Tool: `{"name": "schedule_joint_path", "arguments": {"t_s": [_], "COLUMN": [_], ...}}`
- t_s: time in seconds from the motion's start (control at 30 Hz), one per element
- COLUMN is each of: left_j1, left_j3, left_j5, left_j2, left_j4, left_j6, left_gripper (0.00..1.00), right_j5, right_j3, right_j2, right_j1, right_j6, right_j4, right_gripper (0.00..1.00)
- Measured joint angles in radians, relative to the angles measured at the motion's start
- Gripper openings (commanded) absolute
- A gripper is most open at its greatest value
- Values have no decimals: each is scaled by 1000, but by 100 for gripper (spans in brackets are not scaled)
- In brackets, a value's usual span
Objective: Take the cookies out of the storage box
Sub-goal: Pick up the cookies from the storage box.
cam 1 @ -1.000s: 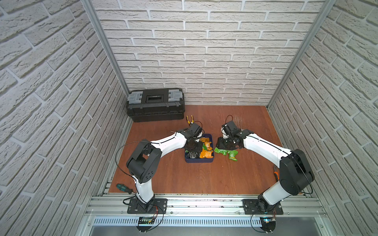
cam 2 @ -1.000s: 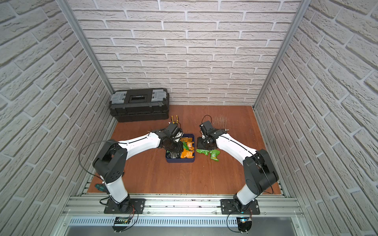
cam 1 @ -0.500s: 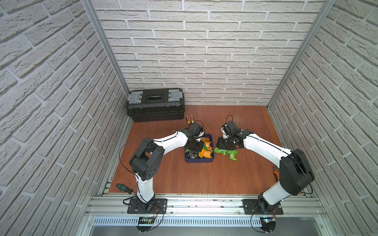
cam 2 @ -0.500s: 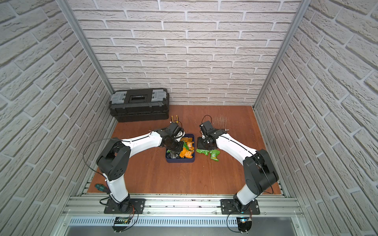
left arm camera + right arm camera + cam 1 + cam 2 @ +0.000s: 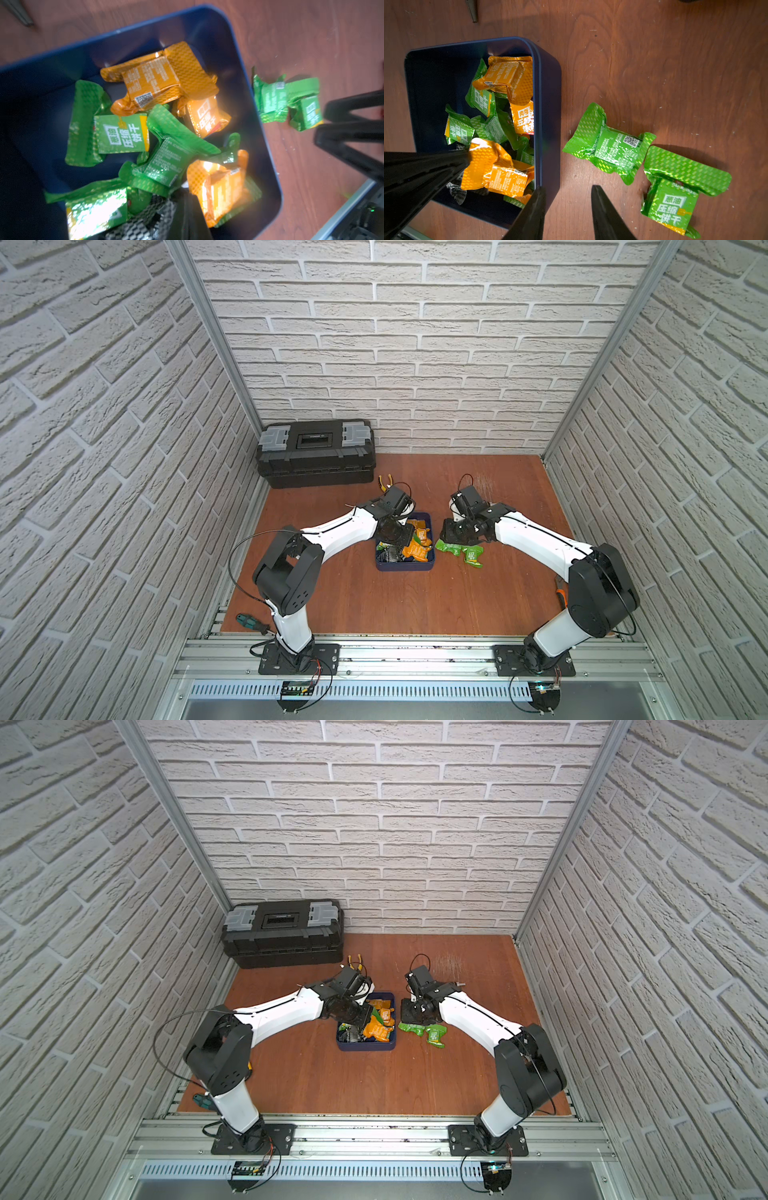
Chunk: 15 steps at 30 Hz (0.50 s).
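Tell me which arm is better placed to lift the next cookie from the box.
Left. The left gripper is inside the storage box, shut on an orange packet. The right gripper is open and empty at the box's wall, near two green packets outside.

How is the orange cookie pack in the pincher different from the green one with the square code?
The orange pack is in the blue box, pinched at its edge by the left gripper; the green pack lies outside on the table, untouched. Orange is crumpled; green lies flatter. Both are shiny foil with small print.
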Motion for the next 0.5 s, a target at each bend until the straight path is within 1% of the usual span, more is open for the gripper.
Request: {"name": "schedule_joint_path", "arguments": {"t_s": [0.17, 0.27, 0.33, 0.5], "left_j1": [9, 24, 40, 84], "left_j3": [-32, -62, -84, -161], "left_j5": [0, 10, 27, 80], "left_j2": [-55, -82, -94, -97], "left_j4": [24, 52, 82, 186], "left_j6": [-25, -46, -64, -125], "left_gripper": [0, 0, 0, 0], "right_j5": [-1, -7, -21, -80], "right_j3": [-1, -2, -2, -4], "right_j2": [0, 0, 0, -2], "right_j1": [0, 0, 0, 0], "right_j6": [0, 0, 0, -1], "right_j4": [0, 1, 8, 44], "right_gripper": [41, 44, 48, 54]}}
